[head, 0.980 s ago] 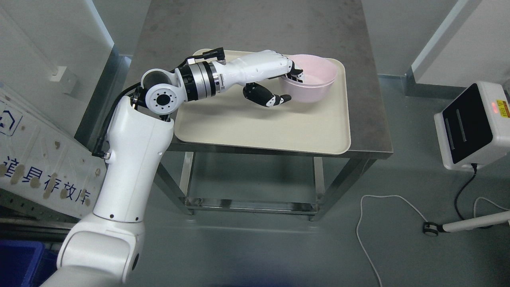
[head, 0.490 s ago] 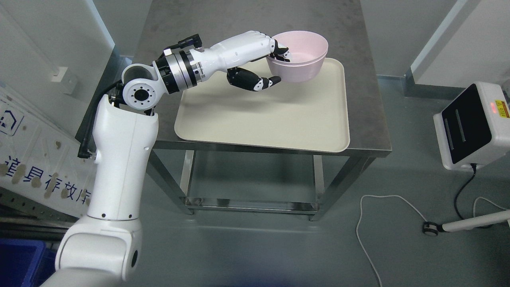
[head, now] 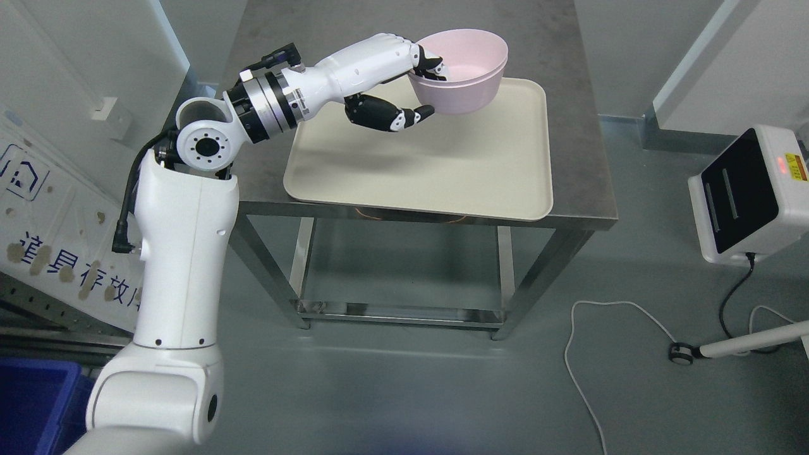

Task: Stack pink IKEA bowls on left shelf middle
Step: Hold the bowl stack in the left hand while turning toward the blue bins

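Observation:
Two nested pink bowls [head: 464, 72] hang in the air above the far edge of the cream tray [head: 430, 164]. My left hand [head: 422, 79] is shut on their near-left rim, with the fingers hooked inside the bowl and the black thumb [head: 392, 117] stretched out beneath it. The left arm reaches in from the lower left across the steel table [head: 569, 120]. No right arm shows.
The tray lies bare on the steel table, which has an open lower frame. A white device [head: 749, 196] with a red light stands at the right, its cables [head: 600, 341] on the floor. A white panel [head: 57, 208] leans at the left; a blue bin [head: 31, 404] sits at the lower left.
My left hand has lifted the pink bowls off the tray and carried them up and to the left. The camera view has shifted a little as well.

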`<state>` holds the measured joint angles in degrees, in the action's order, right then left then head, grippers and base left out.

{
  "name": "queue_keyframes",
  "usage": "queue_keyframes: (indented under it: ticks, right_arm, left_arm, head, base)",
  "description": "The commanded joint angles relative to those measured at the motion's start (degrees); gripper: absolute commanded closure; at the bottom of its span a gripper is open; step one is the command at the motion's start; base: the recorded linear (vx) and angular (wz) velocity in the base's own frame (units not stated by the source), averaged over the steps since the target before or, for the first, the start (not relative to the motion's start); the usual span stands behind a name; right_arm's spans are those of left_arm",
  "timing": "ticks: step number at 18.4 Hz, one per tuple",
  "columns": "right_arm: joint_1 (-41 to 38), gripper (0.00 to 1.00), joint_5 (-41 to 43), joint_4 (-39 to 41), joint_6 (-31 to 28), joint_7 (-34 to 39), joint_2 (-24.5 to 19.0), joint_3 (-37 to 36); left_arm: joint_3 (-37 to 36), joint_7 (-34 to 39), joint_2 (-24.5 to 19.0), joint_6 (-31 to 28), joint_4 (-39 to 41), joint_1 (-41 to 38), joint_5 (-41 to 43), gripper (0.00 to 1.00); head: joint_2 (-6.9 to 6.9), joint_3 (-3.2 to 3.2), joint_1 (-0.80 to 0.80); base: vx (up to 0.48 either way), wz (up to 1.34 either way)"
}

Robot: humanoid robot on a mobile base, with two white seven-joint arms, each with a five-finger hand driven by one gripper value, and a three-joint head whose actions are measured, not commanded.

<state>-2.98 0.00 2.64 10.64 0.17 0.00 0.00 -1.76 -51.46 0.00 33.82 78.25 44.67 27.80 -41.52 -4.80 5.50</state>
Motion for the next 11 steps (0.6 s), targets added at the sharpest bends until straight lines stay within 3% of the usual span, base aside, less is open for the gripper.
queue_keyframes:
  ticks: [1, 11]
  right_arm:
    - [0.0, 0.00, -0.4, 0.0, 0.0, 0.0, 1.0, -0.6]
    - [0.0, 0.00, -0.4, 0.0, 0.0, 0.0, 1.0, -0.6]
  left_arm:
    - [2.5, 0.0, -1.0, -0.4, 0.8, 0.0, 0.0, 0.99]
    - [3.0, 0.0, -1.0, -0.3, 2.0, 0.1, -0.1, 0.98]
  head:
    - [0.00, 0.00, 0.00]
    - [0.00, 0.00, 0.00]
  base:
    - [-0.152, -0.11]
    - [-0.199, -0.27]
